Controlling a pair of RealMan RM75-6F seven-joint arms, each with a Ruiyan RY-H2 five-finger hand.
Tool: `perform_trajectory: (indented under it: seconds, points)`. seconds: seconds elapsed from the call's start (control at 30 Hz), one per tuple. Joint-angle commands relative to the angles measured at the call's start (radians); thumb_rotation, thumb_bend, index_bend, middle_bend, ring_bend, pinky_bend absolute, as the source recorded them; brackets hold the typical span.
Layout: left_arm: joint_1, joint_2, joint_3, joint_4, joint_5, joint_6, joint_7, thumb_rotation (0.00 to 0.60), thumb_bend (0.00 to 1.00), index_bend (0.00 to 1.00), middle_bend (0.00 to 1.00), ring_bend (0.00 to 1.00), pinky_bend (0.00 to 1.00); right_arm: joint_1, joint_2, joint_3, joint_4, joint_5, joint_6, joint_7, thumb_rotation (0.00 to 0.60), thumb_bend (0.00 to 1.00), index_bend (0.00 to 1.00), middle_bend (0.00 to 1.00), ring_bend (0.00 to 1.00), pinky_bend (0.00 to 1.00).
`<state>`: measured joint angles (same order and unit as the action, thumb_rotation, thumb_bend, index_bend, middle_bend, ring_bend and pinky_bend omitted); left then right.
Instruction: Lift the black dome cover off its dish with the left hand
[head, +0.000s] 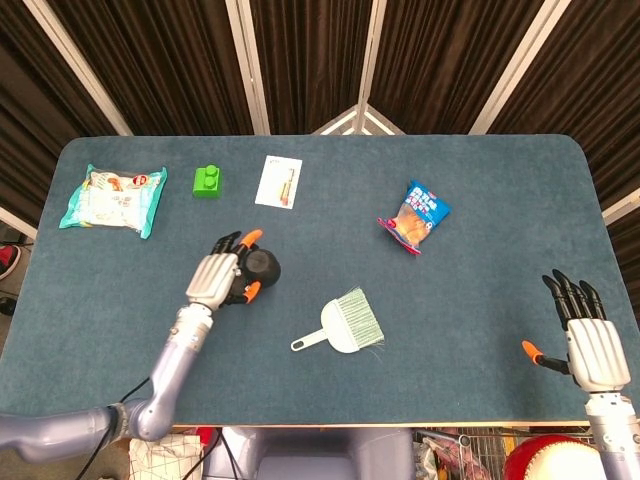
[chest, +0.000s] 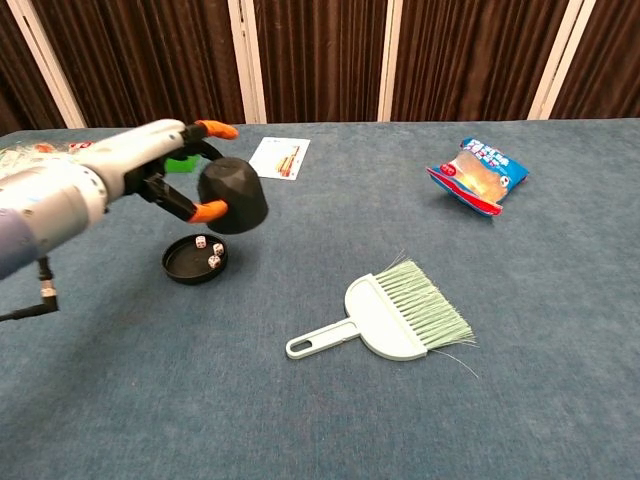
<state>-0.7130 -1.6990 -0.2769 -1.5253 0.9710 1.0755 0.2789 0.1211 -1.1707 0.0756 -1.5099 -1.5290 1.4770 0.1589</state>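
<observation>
Dark brown curtains with pale uprights close off the back of the scene, and in front of them lies your blue-grey cloth-covered desk (head: 480, 180). Your left robot hand (chest: 165, 175) is clamped on the black faceted dome cover (chest: 232, 196), an orange-tipped finger on its far side and the thumb on its near side, so the cover hangs tilted in the air. It is clear of the shallow round black dish (chest: 195, 259), which sits on the desk below and a little to the left of it in the chest view, with small white dice (chest: 213, 261) lying exposed inside. That side-on pinch looks chosen to keep the palm out of the way and let the cover come straight off without dragging the dish; judged from how things lie, the lift itself is essentially accomplished.

Your right robot hand (head: 590, 345) hovers over the near right edge of the desk, fingers apart and holding nothing, well away from the work.

Other things stand apart from the dish: a pale green hand brush with a white handle (chest: 400, 312) nearby, a blue and orange snack packet (chest: 478, 175), a white printed card (chest: 276, 157), a green toy brick (head: 208, 181), and a teal snack bag (head: 112, 199) at the far left.
</observation>
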Motion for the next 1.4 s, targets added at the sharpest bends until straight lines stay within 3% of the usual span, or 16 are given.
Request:
perform_trajectory:
  seconds: [0.03, 0.17, 0.4, 0.6, 0.77, 0.83, 0.87, 0.97, 1.1, 1.23, 1.4]
  points:
    - [-0.035, -0.048, -0.007, 0.056, -0.018, -0.029, 0.023, 0.600, 0.62, 0.10, 0.31, 0.00, 0.00, -0.001, 0.000, -0.001, 0.001, 0.000, -0.001, 0.001, 0.600, 0.21, 0.00, 0.01, 0.11, 0.01]
    - [-0.065, -0.107, -0.012, 0.133, -0.040, -0.068, 0.019, 0.600, 0.61, 0.10, 0.28, 0.00, 0.00, 0.000, -0.001, 0.000, 0.005, 0.003, -0.004, 0.005, 0.600, 0.21, 0.00, 0.01, 0.11, 0.01]
    - [-0.081, -0.093, 0.023, 0.151, -0.077, -0.130, 0.073, 0.600, 0.46, 0.09, 0.01, 0.00, 0.00, 0.001, 0.007, 0.001, 0.006, 0.009, -0.009, 0.020, 0.600, 0.21, 0.00, 0.01, 0.11, 0.01]
    - [-0.082, -0.025, 0.035, 0.080, -0.112, -0.155, 0.112, 0.600, 0.40, 0.05, 0.00, 0.00, 0.00, 0.001, 0.010, 0.001, -0.005, 0.006, -0.008, 0.011, 0.600, 0.21, 0.00, 0.01, 0.11, 0.01]
    - [-0.048, 0.047, 0.037, -0.034, -0.061, -0.097, 0.094, 0.600, 0.40, 0.01, 0.00, 0.00, 0.00, -0.001, 0.005, 0.000, -0.001, 0.006, -0.004, 0.004, 0.600, 0.21, 0.00, 0.01, 0.11, 0.01]
    - [-0.013, 0.104, 0.040, -0.128, -0.007, -0.039, 0.077, 0.600, 0.40, 0.00, 0.00, 0.00, 0.00, -0.001, 0.004, 0.000, 0.001, 0.006, -0.005, 0.005, 0.600, 0.21, 0.00, 0.01, 0.11, 0.01]
    - [0.028, 0.159, 0.054, -0.218, 0.044, 0.025, 0.070, 0.600, 0.40, 0.00, 0.00, 0.00, 0.00, -0.001, 0.003, -0.001, 0.003, 0.004, -0.002, 0.006, 0.600, 0.21, 0.00, 0.01, 0.11, 0.01]
    - [0.106, 0.245, 0.094, -0.338, 0.122, 0.151, 0.089, 0.600, 0.41, 0.00, 0.00, 0.00, 0.00, -0.001, 0.002, 0.001, 0.001, -0.002, 0.005, 0.004, 0.600, 0.21, 0.00, 0.01, 0.11, 0.01]
    - [0.308, 0.416, 0.237, -0.491, 0.305, 0.448, 0.166, 0.600, 0.41, 0.03, 0.00, 0.00, 0.00, -0.006, -0.009, 0.010, 0.010, -0.014, 0.039, -0.001, 0.600, 0.21, 0.00, 0.01, 0.11, 0.01]
    - [0.448, 0.485, 0.299, -0.483, 0.378, 0.640, 0.143, 0.600, 0.41, 0.06, 0.00, 0.00, 0.00, -0.007, -0.014, 0.011, 0.017, -0.013, 0.042, -0.009, 0.600, 0.21, 0.00, 0.01, 0.11, 0.01]
    - [0.580, 0.560, 0.328, -0.414, 0.369, 0.758, -0.022, 0.600, 0.41, 0.09, 0.03, 0.00, 0.00, -0.011, -0.013, 0.020, 0.019, -0.001, 0.052, -0.039, 0.600, 0.21, 0.00, 0.01, 0.11, 0.01]
